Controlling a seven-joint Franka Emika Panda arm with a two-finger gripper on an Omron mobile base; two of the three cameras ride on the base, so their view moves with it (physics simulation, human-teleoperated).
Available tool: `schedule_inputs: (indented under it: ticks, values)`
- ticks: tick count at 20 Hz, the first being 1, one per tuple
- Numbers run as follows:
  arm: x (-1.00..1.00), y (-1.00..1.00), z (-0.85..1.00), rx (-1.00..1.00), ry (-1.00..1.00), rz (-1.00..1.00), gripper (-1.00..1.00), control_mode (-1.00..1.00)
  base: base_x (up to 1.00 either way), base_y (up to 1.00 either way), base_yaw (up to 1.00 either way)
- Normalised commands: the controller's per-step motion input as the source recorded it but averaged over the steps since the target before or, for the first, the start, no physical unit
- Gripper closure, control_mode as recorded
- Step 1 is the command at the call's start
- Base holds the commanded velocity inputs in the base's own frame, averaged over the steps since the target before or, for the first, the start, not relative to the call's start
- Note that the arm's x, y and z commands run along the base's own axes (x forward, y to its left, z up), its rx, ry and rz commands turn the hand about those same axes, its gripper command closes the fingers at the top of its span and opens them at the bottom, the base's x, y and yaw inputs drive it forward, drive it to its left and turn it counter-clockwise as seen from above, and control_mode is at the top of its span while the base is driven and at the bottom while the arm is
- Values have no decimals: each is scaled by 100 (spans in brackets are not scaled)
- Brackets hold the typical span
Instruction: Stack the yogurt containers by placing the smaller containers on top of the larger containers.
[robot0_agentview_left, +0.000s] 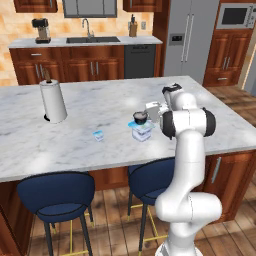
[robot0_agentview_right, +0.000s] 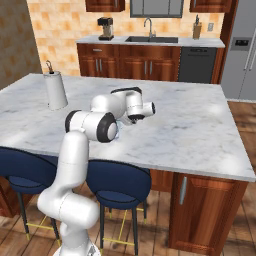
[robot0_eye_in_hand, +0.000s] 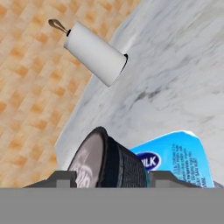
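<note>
A dark round cup (robot0_agentview_left: 139, 118) with a pale top is held directly over the light-blue lid of the squarish white tub (robot0_agentview_left: 141, 132), near the island's front edge. I cannot tell whether cup and lid touch. My gripper (robot0_agentview_left: 145, 116) reaches in from the right and is shut on this cup. In the hand view the dark cup (robot0_eye_in_hand: 111, 164) lies between the two fingertips (robot0_eye_in_hand: 61, 178), with the tub's blue lid (robot0_eye_in_hand: 179, 157) behind it. A tinier white cup (robot0_agentview_left: 99, 135) with a light-blue top stands alone on the marble, left of the tub.
A tall white paper towel roll (robot0_agentview_left: 53, 101) stands at the island's far left. The marble island top (robot0_agentview_left: 100, 110) spreads wide around the tub. Two blue stools (robot0_agentview_left: 56, 196) sit under the front edge. My own arm (robot0_agentview_right: 95, 125) blocks the tub in the right base view.
</note>
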Motion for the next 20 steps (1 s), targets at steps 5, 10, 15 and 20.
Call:
schedule_inputs:
  ticks: [5, 10, 15, 20]
  values:
    - [0, 0, 0, 0, 0, 0, -100, -100, 0, 0, 0]
    - [-6, 0, 0, 0, 0, 0, -100, -100, 0, 0, 0]
    - [-4, -7, 21, 0, -1, 0, -100, -100, 0, 0, 0]
    - [-20, -3, 40, -6, 1, -1, -100, -100, 0, 0, 0]
